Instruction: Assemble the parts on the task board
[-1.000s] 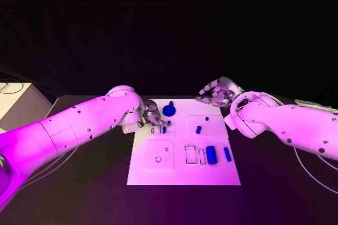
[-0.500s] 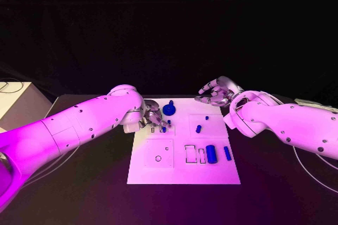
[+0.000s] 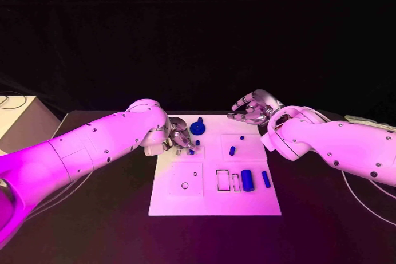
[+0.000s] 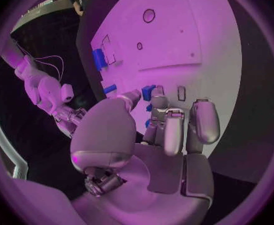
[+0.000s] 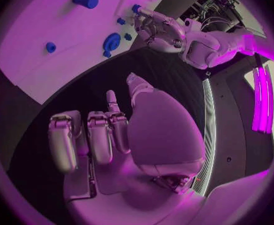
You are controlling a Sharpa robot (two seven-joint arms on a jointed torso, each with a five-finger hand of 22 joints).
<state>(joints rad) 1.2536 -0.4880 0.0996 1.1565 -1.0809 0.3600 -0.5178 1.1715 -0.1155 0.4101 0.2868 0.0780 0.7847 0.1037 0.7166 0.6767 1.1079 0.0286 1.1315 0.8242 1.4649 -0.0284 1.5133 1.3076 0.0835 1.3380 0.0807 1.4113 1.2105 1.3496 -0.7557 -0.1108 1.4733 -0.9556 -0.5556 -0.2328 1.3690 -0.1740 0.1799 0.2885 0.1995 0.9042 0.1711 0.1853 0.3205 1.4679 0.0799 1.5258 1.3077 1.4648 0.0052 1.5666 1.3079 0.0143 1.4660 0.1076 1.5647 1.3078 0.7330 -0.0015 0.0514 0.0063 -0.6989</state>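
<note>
The white task board (image 3: 216, 200) lies mid-table. My left hand (image 3: 178, 140) reaches over its far-left slots and pinches a small blue part (image 4: 148, 92) between thumb and a finger, low over the board (image 4: 193, 40). The right wrist view shows that part (image 5: 136, 8) at the left hand's (image 5: 157, 29) fingertips. More small blue parts (image 3: 191, 152) sit right beside the fingers. A blue knob (image 3: 198, 127) stands behind them. My right hand (image 3: 252, 111) hovers at the board's far right edge, fingers (image 5: 99, 135) loosely apart and holding nothing.
A thick blue cylinder (image 3: 246, 180) and a thin blue bar (image 3: 265, 179) lie at the board's front right, beside outlined slots (image 3: 222, 180). Two small blue pieces (image 3: 233, 151) stand in the right middle panel. A pale box (image 3: 16, 123) sits off the table's left.
</note>
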